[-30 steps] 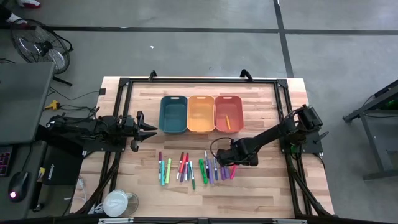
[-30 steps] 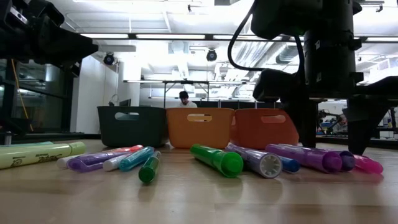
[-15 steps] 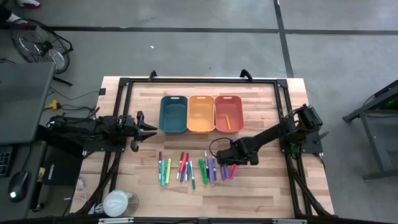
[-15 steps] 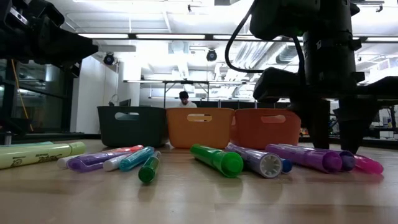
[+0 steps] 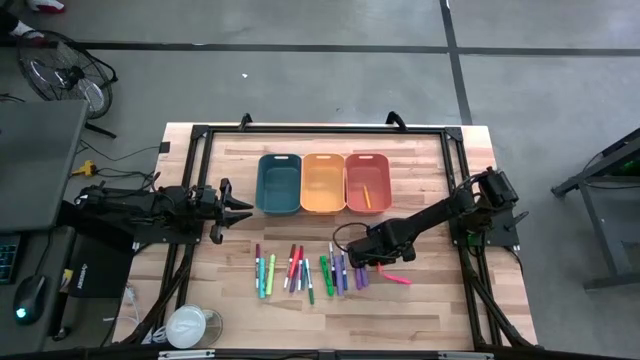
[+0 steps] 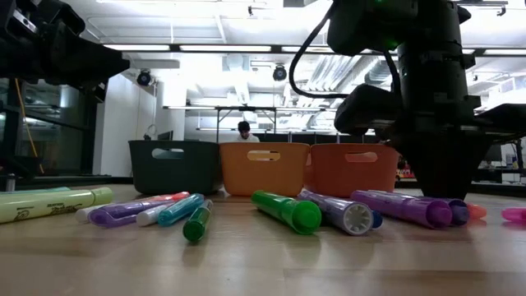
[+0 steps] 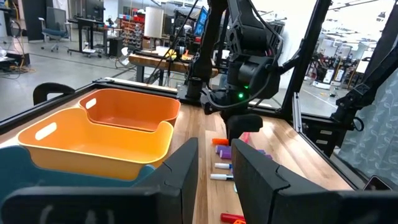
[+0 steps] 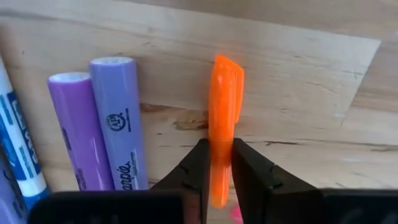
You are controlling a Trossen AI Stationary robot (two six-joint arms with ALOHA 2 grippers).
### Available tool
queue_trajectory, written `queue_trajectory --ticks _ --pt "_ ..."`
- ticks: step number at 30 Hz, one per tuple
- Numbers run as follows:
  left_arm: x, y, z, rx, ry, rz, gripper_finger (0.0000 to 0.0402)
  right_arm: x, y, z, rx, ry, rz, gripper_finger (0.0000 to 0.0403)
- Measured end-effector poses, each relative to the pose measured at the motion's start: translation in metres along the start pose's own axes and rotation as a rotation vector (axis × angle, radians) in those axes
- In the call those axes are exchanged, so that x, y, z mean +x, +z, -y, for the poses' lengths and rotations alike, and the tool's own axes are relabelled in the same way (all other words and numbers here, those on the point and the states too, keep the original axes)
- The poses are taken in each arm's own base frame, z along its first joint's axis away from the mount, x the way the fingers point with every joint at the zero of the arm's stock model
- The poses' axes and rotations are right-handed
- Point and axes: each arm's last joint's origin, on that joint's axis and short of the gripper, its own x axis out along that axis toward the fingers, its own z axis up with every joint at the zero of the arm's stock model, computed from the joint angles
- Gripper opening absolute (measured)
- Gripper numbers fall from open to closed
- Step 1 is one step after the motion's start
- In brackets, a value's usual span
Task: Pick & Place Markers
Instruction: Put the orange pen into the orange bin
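Note:
Several markers (image 5: 300,272) in mixed colours lie side by side on the wooden table, near its front. My right gripper (image 5: 372,262) stands over the row's right end, shut on an orange marker (image 8: 224,93) that lies beside two purple markers (image 8: 93,124). A pink marker (image 5: 396,279) lies apart, askew, to the right of the row. My left gripper (image 5: 245,205) hangs open at the table's left, beside the teal bin (image 5: 279,183), with nothing between its fingers (image 7: 180,171). My right gripper pinches the orange marker's two long sides (image 8: 219,134) between its two fingers (image 8: 198,165), about midway along the barrel. The fingers come from above, pointing down. The marker lies flat on the wood.
Three bins stand in a row at the table's far middle: the teal one, a yellow-orange one (image 5: 323,182) and an orange one (image 5: 368,170) with a marker inside. A black metal frame (image 5: 200,135) runs round the table. A white round container (image 5: 188,326) sits at the near left corner.
My right gripper has shut on the orange marker at the row's right end. The pink marker has slid out of the row toward the table's right edge and turned askew.

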Motion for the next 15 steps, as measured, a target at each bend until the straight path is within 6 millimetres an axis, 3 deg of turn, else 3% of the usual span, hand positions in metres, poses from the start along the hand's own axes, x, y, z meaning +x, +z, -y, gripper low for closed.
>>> queue_trajectory --ticks 15 --pt "0.0 0.0 0.0 0.0 0.0 0.0 0.0094 -0.0071 0.0013 0.0022 -0.055 0.008 0.009 0.0028"
